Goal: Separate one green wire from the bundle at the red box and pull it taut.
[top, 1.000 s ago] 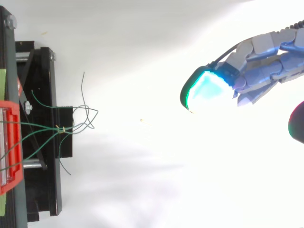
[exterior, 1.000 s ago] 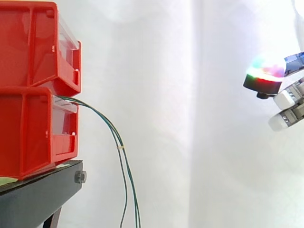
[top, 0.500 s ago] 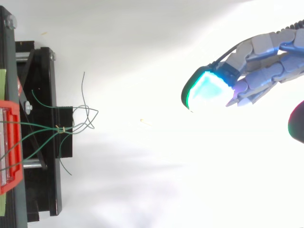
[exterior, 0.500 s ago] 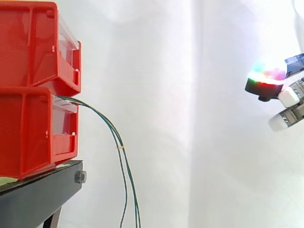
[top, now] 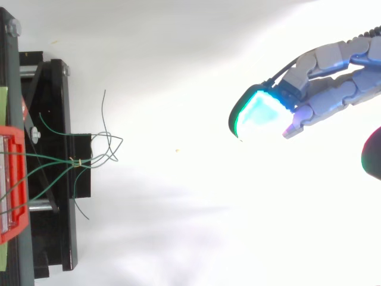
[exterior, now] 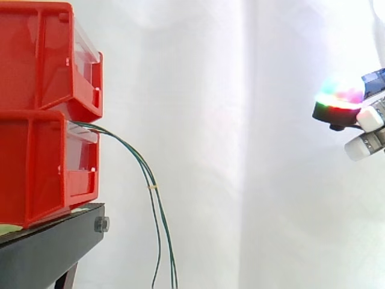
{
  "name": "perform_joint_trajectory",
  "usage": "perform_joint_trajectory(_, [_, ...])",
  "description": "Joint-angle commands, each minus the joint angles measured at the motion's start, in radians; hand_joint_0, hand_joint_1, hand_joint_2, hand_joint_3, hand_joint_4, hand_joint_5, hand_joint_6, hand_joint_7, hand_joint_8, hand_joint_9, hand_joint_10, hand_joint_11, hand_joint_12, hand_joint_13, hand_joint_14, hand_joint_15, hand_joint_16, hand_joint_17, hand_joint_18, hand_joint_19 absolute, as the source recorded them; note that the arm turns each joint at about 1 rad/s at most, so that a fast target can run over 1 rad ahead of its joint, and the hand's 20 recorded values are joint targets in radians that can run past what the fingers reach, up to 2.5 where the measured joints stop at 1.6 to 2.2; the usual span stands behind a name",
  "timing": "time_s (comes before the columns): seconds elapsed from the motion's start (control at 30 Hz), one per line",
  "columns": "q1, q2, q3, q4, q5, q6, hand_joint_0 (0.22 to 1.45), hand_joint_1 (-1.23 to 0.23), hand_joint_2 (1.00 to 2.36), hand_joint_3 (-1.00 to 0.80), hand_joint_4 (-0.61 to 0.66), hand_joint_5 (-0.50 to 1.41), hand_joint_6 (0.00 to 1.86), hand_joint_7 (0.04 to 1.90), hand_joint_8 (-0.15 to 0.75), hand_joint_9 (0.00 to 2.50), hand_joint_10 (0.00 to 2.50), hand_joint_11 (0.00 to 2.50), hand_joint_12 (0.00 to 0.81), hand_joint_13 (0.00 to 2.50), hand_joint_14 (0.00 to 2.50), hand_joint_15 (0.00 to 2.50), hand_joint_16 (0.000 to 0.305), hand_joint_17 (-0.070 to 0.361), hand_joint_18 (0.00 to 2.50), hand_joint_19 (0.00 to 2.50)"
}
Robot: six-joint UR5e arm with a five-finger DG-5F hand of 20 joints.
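Presently my hand (top: 333,98) hangs released, fingers loose, at the right edge. Green wires (exterior: 153,188) spill from the lower red bin (exterior: 42,162) at left, well apart from it.

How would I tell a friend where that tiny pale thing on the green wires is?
Start at the two red bins stacked on the black stand, at the side view's left. From the lower bin green wires arc out and hang down; partway down sits a small yellowish tie. It is the one pale spot on the dark green strands.
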Motion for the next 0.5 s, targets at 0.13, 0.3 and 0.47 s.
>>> perform_joint_trajectory(0.13, [-0.007, 0.002, 0.005, -0.006, -0.003, 0.012, 0.55, -0.55, 1.00, -0.46, 0.24, -0.22, 0.50, 0.68, 0.304, 0.61, 0.00, 0.07, 0.252, 0.43, 0.00, 0.02, 0.028, 0.063, 0.59, 0.00])
perform_joint_trajectory(0.3, [-0.009, 0.000, 0.066, -0.023, -0.024, 0.006, 0.55, -0.55, 1.00, -0.46, 0.25, -0.22, 0.50, 0.68, 0.300, 0.60, 0.00, 0.07, 0.250, 0.43, 0.00, 0.04, 0.028, 0.063, 0.59, 0.00])
perform_joint_trajectory(0.47, [-0.011, -0.003, 0.071, -0.020, -0.020, -0.030, 0.55, -0.55, 1.00, -0.46, 0.24, -0.22, 0.50, 0.68, 0.301, 0.59, 0.00, 0.08, 0.250, 0.42, 0.00, 0.05, 0.028, 0.063, 0.56, 0.00])
